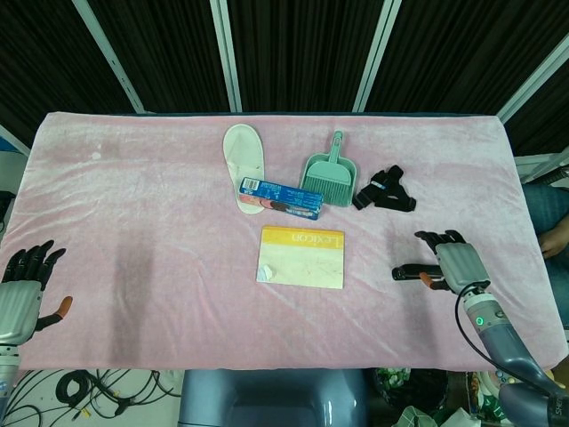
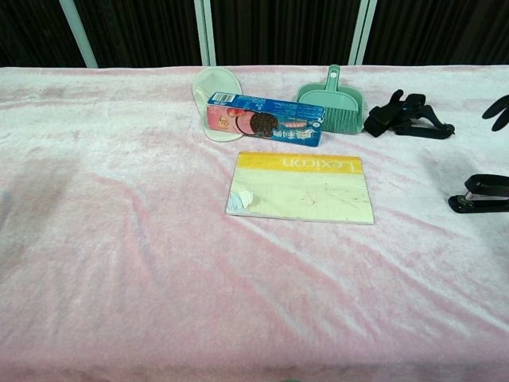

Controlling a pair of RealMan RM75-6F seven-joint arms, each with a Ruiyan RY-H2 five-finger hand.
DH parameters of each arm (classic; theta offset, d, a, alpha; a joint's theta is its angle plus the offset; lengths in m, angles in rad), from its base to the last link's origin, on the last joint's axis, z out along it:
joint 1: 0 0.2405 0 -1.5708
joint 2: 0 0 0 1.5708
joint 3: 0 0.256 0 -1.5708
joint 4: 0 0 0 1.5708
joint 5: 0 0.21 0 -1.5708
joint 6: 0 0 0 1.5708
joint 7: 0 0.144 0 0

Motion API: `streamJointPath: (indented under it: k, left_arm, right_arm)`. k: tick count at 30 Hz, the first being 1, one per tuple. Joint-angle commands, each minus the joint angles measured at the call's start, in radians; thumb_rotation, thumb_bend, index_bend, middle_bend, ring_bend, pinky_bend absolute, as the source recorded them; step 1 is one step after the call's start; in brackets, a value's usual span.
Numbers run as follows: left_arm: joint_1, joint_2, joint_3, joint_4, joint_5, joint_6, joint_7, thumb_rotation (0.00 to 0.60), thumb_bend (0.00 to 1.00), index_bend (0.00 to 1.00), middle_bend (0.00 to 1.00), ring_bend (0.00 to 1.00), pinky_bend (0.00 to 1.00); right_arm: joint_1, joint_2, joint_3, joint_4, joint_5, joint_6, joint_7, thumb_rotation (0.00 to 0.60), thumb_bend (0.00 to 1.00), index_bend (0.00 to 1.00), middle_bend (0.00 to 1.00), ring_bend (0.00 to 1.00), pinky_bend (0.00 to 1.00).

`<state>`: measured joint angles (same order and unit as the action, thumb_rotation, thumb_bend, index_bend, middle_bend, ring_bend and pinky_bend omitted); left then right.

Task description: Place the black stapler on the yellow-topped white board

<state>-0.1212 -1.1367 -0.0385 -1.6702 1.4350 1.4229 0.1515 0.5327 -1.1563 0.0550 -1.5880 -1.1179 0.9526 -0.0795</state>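
Note:
The black stapler [image 2: 481,193] lies on the pink cloth at the right edge of the chest view, with nothing touching it. In the head view only its left end [image 1: 407,272] shows beside my right hand [image 1: 455,263], which hovers over it with fingers spread and empty. Dark fingertips [image 2: 499,111] of that hand show at the chest view's right edge, well above the stapler. The white board with the yellow top strip [image 1: 302,256] [image 2: 302,187] lies flat mid-table, left of the stapler. My left hand [image 1: 21,294] hangs above the front left corner, fingers apart and holding nothing.
Behind the board lie a blue biscuit box [image 1: 281,197], a green dustpan [image 1: 330,174] and a white slipper [image 1: 243,157]. A black strapped object [image 1: 384,189] sits behind the stapler. A small white scrap [image 2: 243,199] lies on the board's near left corner.

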Motion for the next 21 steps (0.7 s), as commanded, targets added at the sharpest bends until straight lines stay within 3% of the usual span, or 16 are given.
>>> streamJointPath:
  k: [1, 10, 21]
  left_arm:
    - [0.0, 0.0, -0.001, 0.0, -0.001, 0.0, 0.001, 0.6, 0.32, 0.11, 0.02, 0.0, 0.0]
    - [0.002, 0.002, -0.001, -0.002, -0.003, 0.002, -0.001, 0.6, 0.32, 0.11, 0.02, 0.0, 0.0]
    - [0.002, 0.004, -0.001, -0.003, -0.005, 0.001, 0.001, 0.6, 0.32, 0.11, 0.02, 0.0, 0.0]
  right_arm:
    - [-0.014, -0.057, -0.009, 0.074, -0.026, -0.001, 0.038, 0.6, 0.23, 0.22, 0.25, 0.28, 0.16]
    - [-0.024, -0.142, -0.015, 0.203, -0.07, -0.017, 0.102, 0.6, 0.23, 0.26, 0.27, 0.3, 0.19]
    - [-0.041, -0.166, -0.021, 0.25, -0.106, -0.022, 0.146, 0.6, 0.23, 0.29, 0.29, 0.31, 0.2]
